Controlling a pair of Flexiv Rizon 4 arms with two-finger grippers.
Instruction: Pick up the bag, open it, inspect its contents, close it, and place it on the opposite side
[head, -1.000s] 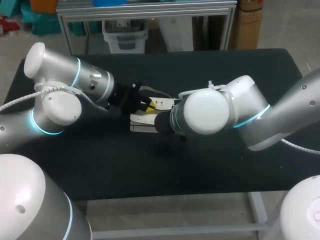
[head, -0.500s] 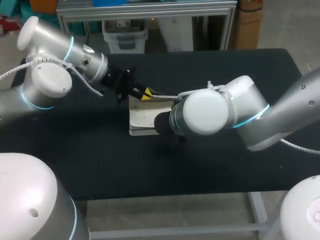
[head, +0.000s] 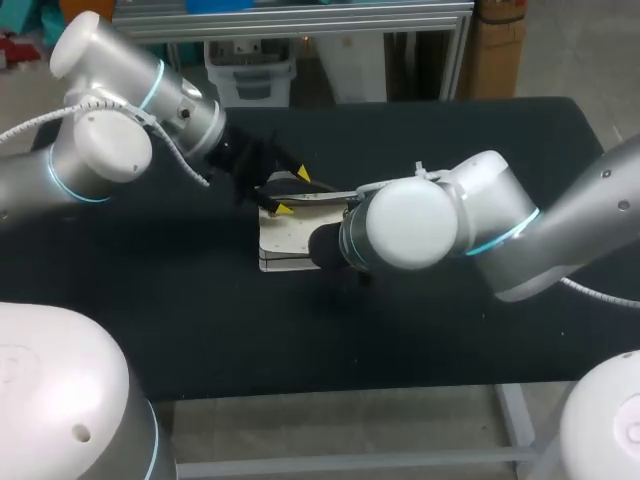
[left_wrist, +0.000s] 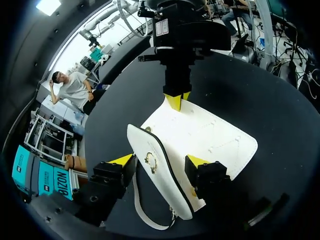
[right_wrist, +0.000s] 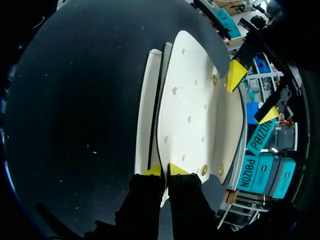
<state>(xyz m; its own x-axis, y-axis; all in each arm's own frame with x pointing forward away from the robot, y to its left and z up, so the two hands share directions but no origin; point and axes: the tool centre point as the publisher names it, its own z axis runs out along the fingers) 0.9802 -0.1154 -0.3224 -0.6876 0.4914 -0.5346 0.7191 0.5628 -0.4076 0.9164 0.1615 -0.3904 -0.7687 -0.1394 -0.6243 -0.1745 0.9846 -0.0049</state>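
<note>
White bag (head: 288, 243) is lying flat near the middle of the black table (head: 480, 340); the right gripper (right_wrist: 164, 171) is pinching its edge, fingers closed on it; the left gripper (left_wrist: 160, 161) is hovering with fingers spread apart, straddling the raised flap (left_wrist: 150, 150).

The bag (head: 288, 243) lies on the table (head: 450, 340), just left of the table's middle. The left gripper (head: 292, 191) sits over the bag's far-left edge. Its fingers are spread to either side of the raised flap (left_wrist: 150, 155) (neither touches it). The right gripper (right_wrist: 164, 170) is at the bag's right edge, fingers pinched on that edge, facing the left gripper across the bag. The strap (left_wrist: 145, 220) hangs from the flap's end under the left gripper.
</note>
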